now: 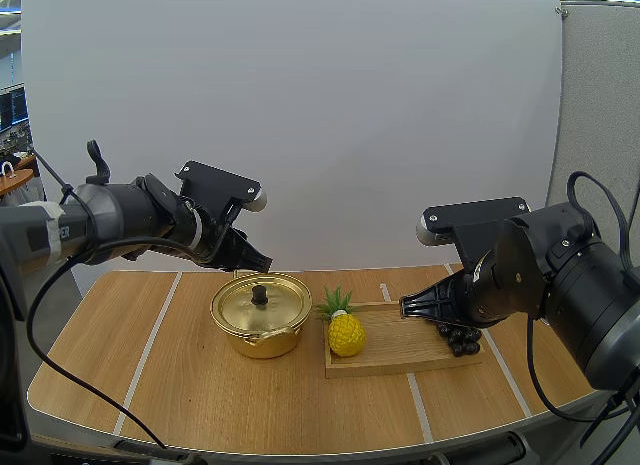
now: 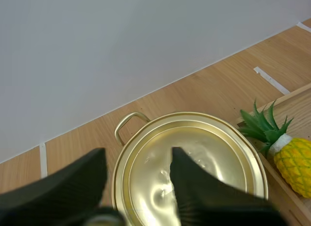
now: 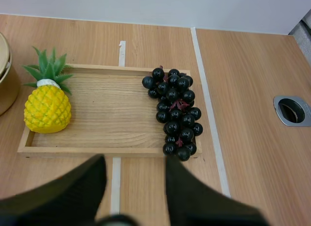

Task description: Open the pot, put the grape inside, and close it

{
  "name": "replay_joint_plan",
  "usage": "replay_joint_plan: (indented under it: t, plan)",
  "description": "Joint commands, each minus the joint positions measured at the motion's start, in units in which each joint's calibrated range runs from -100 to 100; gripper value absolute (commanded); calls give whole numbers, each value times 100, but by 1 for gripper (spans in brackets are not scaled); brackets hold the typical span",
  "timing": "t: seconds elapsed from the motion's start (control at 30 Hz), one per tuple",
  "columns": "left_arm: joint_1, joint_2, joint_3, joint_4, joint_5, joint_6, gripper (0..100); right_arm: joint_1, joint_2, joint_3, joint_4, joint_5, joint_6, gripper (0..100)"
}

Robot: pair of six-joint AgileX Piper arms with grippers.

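Grippers slightly parted and empty — one over the pot, one short of the tray.

Left gripper [image 1: 255, 261] hangs just above the back rim of the gold pot [image 1: 262, 337], its two fingers [image 2: 194, 192] standing slightly apart with nothing between them. The lid [image 2: 194, 153] sits closed on the pot beneath and ahead of the tips, and in the high view its black knob [image 1: 260, 295] is just below them. Right gripper [image 3: 136, 163] is likewise parted and holds nothing — the bunch of grapes [image 3: 176, 112] lies ahead of its fingertips, at the end of the wooden tray [image 3: 107, 109] far from the pot. A toy pineapple [image 3: 47, 108] stands on the tray's other end, near the pot. Pot and tray rest on the table [image 1: 200, 385].
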State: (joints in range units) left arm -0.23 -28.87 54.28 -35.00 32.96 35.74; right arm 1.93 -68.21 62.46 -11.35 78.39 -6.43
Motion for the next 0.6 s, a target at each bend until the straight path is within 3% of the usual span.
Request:
replay_joint_plan:
  t: [0.0, 0.23, 0.37, 0.57]
  plan:
    - [-30, 13, -41, -87, -97, 127, 100, 10, -22, -58, -26, -177, -27, 100]
    - [-30, 27, -41, -86, 63, 513, 100, 10, -22, -58, -26, -177, -27, 100]
    - [-30, 280, -234, -212, 954, 1261, 100, 10, -22, -58, -26, -193, -27, 100]
    - [-37, 1015, -1118, -252, 2130, 1327, 100, 10, -22, -58, -26, -382, -27, 100]
